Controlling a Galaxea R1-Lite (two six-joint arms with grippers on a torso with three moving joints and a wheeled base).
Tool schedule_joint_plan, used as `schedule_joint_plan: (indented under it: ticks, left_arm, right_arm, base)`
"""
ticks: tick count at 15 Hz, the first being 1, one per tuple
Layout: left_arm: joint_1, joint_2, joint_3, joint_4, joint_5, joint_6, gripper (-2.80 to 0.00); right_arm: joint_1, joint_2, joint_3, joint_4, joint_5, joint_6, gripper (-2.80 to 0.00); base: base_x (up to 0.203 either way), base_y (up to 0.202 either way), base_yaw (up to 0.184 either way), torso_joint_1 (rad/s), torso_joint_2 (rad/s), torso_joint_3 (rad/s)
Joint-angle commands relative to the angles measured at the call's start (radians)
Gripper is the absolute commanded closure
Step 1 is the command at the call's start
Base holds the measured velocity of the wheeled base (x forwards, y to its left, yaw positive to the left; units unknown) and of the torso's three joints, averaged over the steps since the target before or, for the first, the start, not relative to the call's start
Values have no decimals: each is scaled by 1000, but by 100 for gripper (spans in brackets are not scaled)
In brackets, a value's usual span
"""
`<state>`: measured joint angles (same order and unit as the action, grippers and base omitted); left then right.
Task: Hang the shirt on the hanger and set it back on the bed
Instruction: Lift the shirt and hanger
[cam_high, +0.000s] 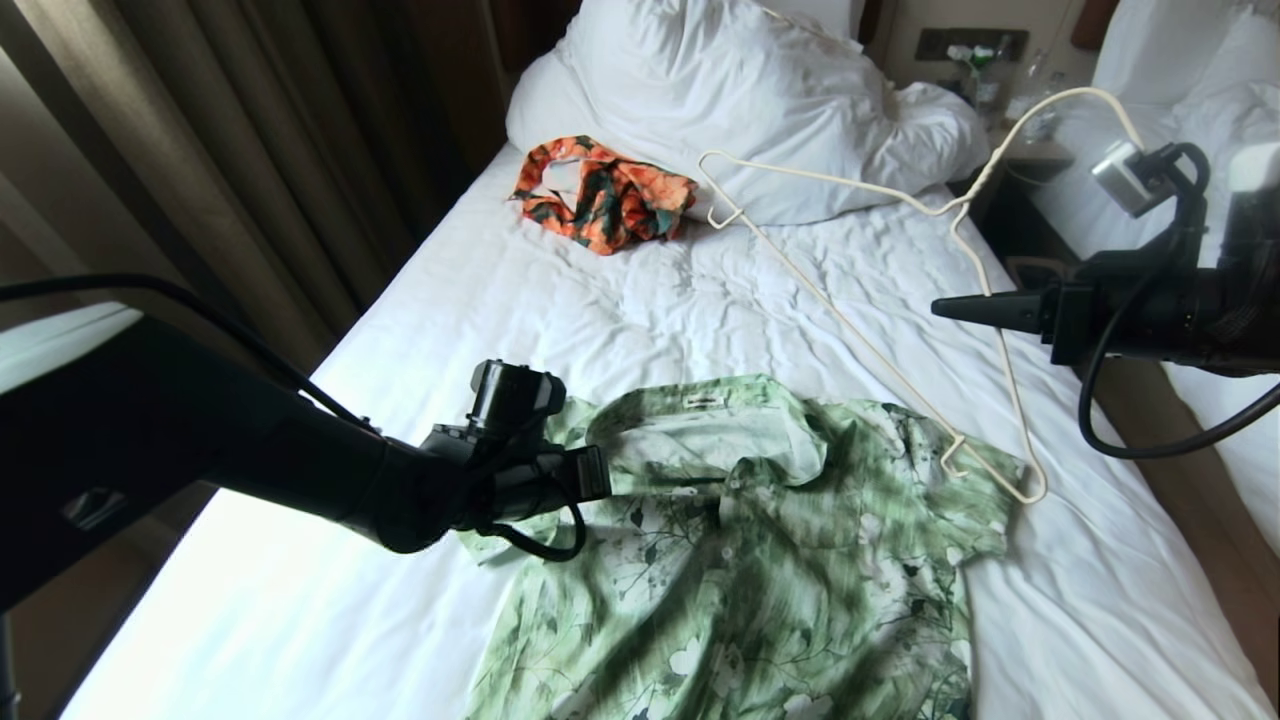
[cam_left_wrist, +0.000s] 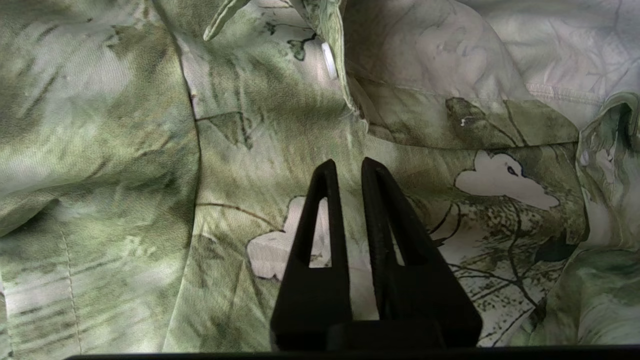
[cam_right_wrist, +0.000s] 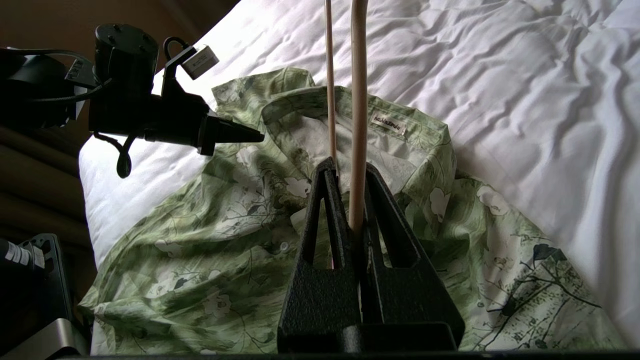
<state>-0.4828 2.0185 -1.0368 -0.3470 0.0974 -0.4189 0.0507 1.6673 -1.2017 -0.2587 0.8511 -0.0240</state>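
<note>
Left jaws: the left gripper (cam_left_wrist: 345, 167) hangs low over the shirt (cam_high: 760, 540), near the collar on the robot's left side; a narrow slit shows between the two fingers and no cloth is in it.
Right jaws: the right gripper (cam_right_wrist: 345, 167) is clamped on the hanger (cam_high: 880, 300), pinching one thin rod of it, high above the bed's right edge.
Hanger's lie: tilted in the air, its long axis running from the far end by the pillow (cam_high: 740, 90) down to a near corner that sits on or just over the shirt's right shoulder; the hook curves up beside the right wrist.
Shirt's lie: spread front-up on the bed (cam_high: 620, 300), collar toward the headboard end, hem toward the robot, placket partly open at the neck.
Key relation: the collar opening lies between the two arms; the left jaws are much nearer to it, while the hanger's low corner is at the opposite shoulder.
Likely next move: the left jaws pinch and lift the collar or front edge so that the hanger end can slide inside.
Risk: thin cloth may bunch or slip.
Other: an orange garment (cam_high: 605, 195) lies near the pillow, well apart from the shirt.
Containers: only glassware on the bedside table at the back right.
</note>
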Motion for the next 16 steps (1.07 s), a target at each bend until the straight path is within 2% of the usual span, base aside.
schedule_joint_plan:
  ticks: [1,6,11,16]
  left_arm:
    - [4,14,-33,5,7,0,-280]
    - [0,17,-94,10,17,2,-280]
    - [1,128,-207,17,25,2,-280]
    - [12,167,-258,19,42,2,-280]
  right_arm:
    - [-6,5,4,-2,6,-2,0]
    - [-6,11,4,-4,5,-22,0]
    - [-7,25,-2,-5,-16,-22,0]
    - [6,59,-6,-76,-29,-19,0]
  base:
    - [0,0,0,0,0,0]
    - [0,0,0,0,0,0]
    - [0,0,0,0,0,0]
    - [0,0,0,0,0,0]
